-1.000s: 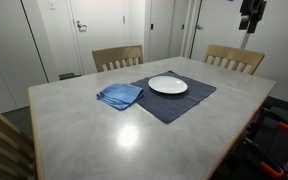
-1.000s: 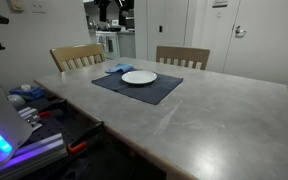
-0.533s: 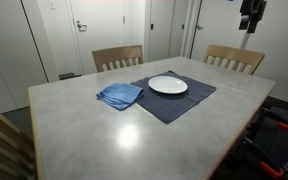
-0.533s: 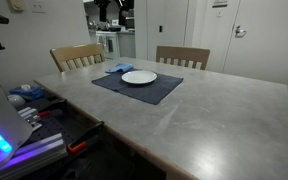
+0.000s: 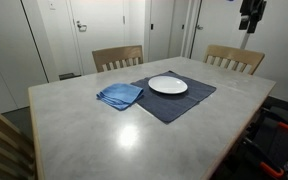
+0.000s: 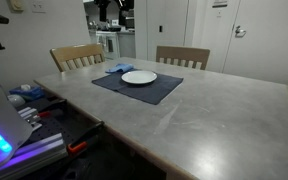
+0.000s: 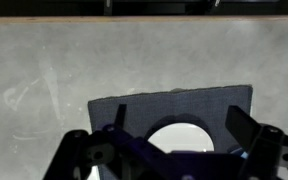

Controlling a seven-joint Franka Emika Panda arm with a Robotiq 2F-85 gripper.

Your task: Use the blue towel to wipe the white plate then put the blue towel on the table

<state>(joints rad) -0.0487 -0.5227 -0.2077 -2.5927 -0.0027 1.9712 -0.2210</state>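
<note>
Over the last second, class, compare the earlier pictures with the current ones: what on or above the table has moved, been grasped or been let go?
Nothing visibly changed. The blue towel lies untouched next to the white plate, which sits on the dark placemat. The gripper is open above them and holds nothing.

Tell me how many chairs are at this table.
3. Two chairs on the far side of the table, one at its near left corner. More may be out of frame.
</note>
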